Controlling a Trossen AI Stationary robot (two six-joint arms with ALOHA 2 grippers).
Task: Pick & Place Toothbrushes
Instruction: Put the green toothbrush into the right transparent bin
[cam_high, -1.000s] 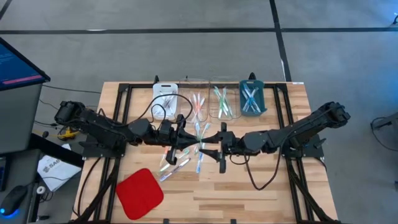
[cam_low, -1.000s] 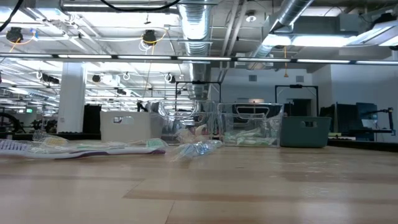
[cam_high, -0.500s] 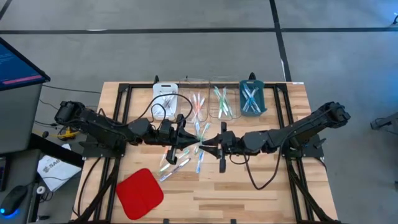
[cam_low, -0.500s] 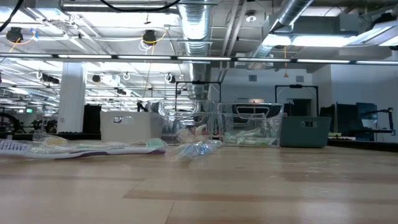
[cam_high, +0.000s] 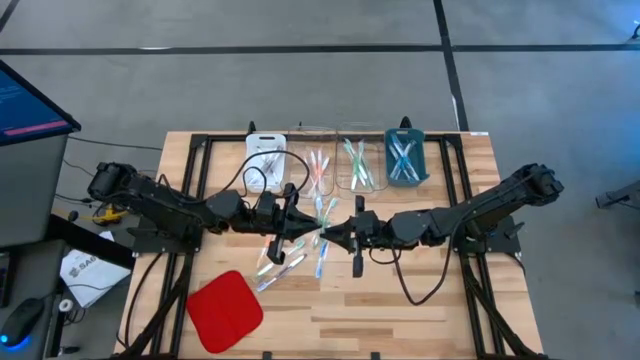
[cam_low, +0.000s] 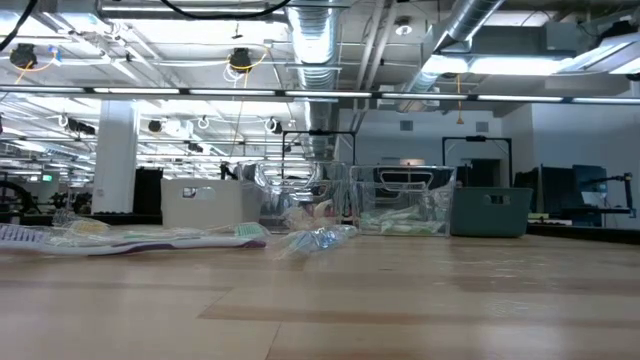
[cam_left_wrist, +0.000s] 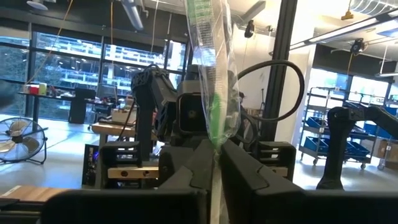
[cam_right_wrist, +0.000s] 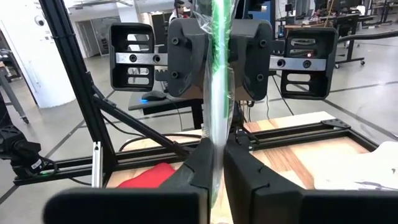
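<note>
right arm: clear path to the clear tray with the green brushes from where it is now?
Probably not yet. The right gripper and left gripper are both shut on the same wrapped green toothbrush at mid-table. The clear tray itself looks unobstructed, but the left must let go first.

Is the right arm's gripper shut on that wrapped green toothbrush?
Yes. The right gripper fingers pinch the green toothbrush, also held by the left gripper.
</note>
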